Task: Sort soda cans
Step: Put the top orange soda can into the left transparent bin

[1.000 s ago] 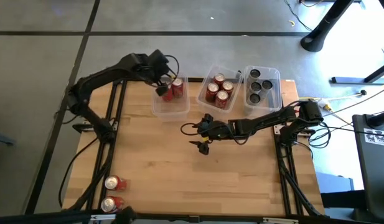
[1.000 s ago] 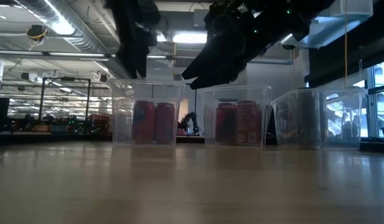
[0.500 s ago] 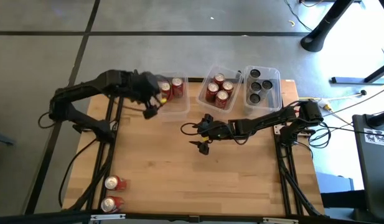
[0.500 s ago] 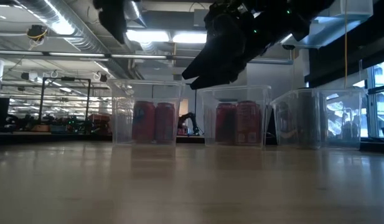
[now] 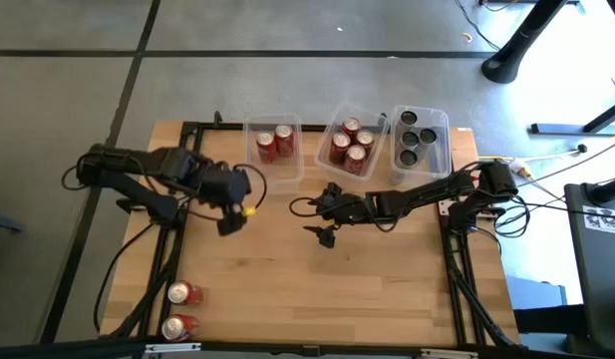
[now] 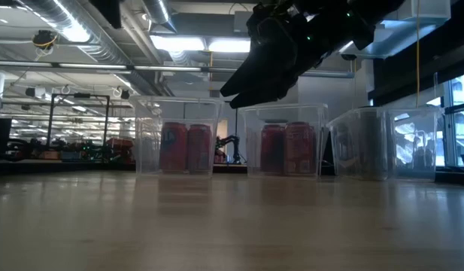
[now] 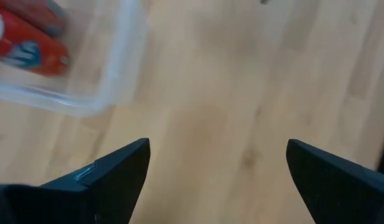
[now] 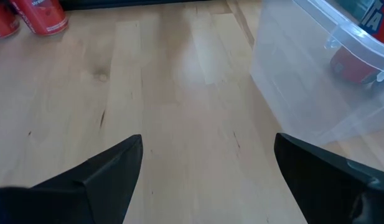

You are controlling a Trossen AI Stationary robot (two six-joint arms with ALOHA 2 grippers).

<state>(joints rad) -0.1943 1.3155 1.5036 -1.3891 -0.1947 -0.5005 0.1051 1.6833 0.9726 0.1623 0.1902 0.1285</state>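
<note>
1. My left gripper hangs over the bench's left half, short of the left bin, with its jaws spread wide and nothing between them. In the left wrist view only bare wood lies between the fingers.

2. My right gripper waits above the middle of the bench, also wide and empty.

3. Two loose red cans stand upright at the near left corner of the bench. The left bin holds two red cans, the middle bin four, and the right bin four black ones, all along the far edge.

4. I judge the step in hand to be fetching a loose can with the left arm. To do it well, I would come down over the nearer can, square the fingers across its body, and close gently.

5. The cans are smooth, thin-walled metal cylinders with silver tops. Standing up, they may tip over if nudged, and a hard squeeze could dent them.

6. The bins are clear, glossy plastic with thin rims. The bench is pale, matt wood.
</note>
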